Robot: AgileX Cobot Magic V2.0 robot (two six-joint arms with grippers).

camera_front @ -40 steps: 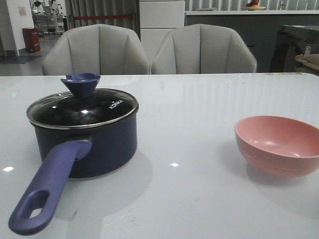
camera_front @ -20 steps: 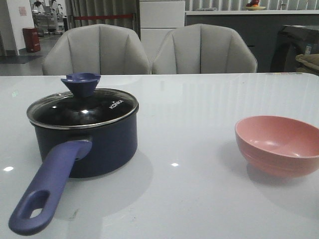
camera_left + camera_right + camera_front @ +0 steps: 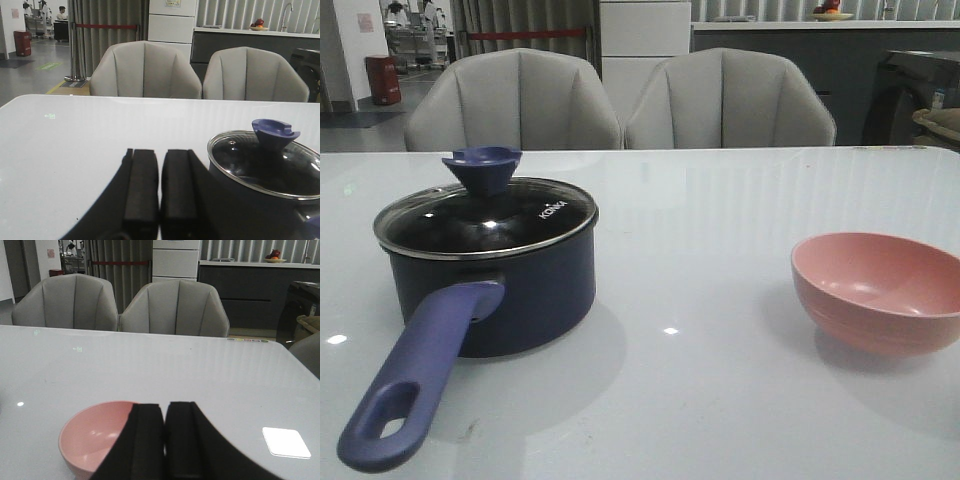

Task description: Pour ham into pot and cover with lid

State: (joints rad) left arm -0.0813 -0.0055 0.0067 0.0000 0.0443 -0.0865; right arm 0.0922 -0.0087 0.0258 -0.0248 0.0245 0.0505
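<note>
The dark navy pot [image 3: 535, 290] stands on the white table at the left, its long purple-blue handle [image 3: 420, 370] pointing toward the front edge. The glass lid [image 3: 485, 218] with its blue knob [image 3: 482, 168] sits on the pot. No ham shows; the pot's inside is dark under the glass. The pink bowl [image 3: 880, 290] at the right shows a bare inside. Neither gripper appears in the front view. My left gripper [image 3: 160, 152] is shut on nothing, beside the lid [image 3: 300, 170]. My right gripper [image 3: 165, 407] is shut on nothing, just next to the bowl [image 3: 92, 435].
Two grey chairs [image 3: 510, 100] [image 3: 730, 100] stand behind the table's far edge. A bright white square patch [image 3: 286, 442] lies on the table beside the right gripper. A counter and cabinets fill the background.
</note>
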